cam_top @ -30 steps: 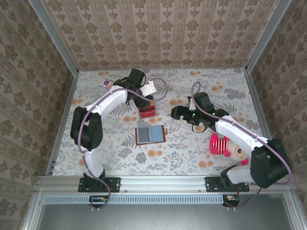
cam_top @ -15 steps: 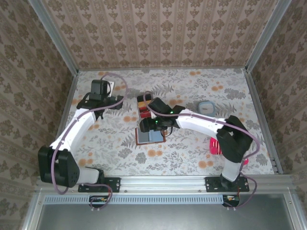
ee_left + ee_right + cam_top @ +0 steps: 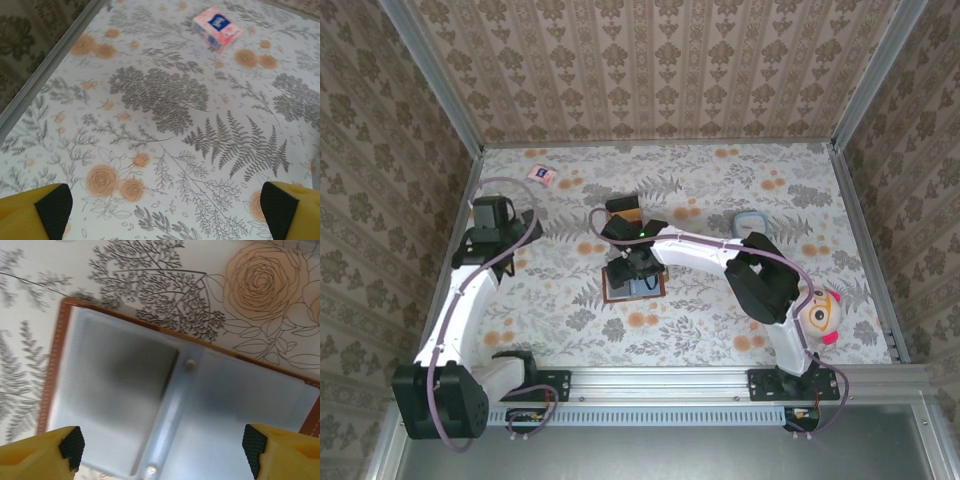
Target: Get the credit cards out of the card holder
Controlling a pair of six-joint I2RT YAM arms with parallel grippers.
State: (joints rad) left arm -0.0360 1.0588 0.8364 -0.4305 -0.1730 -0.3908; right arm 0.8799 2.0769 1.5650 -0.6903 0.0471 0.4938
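Right gripper (image 3: 162,445) hangs low over the open wallet (image 3: 240,400), fingers spread wide, pinching nothing. The wallet lies flat near the middle of the table (image 3: 720,180), grey-blue inside facing up, brown rim showing. A dark card (image 3: 130,375) shows through the left pocket, fully seated. Can't tell whether the right pocket holds another.

Step in hand, by my read: getting a first hold on that card. To do it well, narrow the fingers, come down at the card's edge by the wallet's centre fold, and slide it toward the fold, not straight up. The sleeve looks slick and the wallet is light, so it will likely lift along with the card. Pinning the wallet's free half would help.

Left gripper (image 3: 165,206) is well left of the wallet, fingers spread and empty over bare table. It is too far off to pin anything yet.

Others:
- A plush toy (image 3: 818,315) lies well right of the wallet, out of the way.
- A red tray (image 3: 625,207) sits just behind the wallet, partly under the right arm. It is the natural drop spot, but it crowds a pull in that direction.
- A grey-blue round thing (image 3: 752,221) lies right of and behind the wallet.
- A pink packet (image 3: 217,29) lies far behind and left of the wallet.
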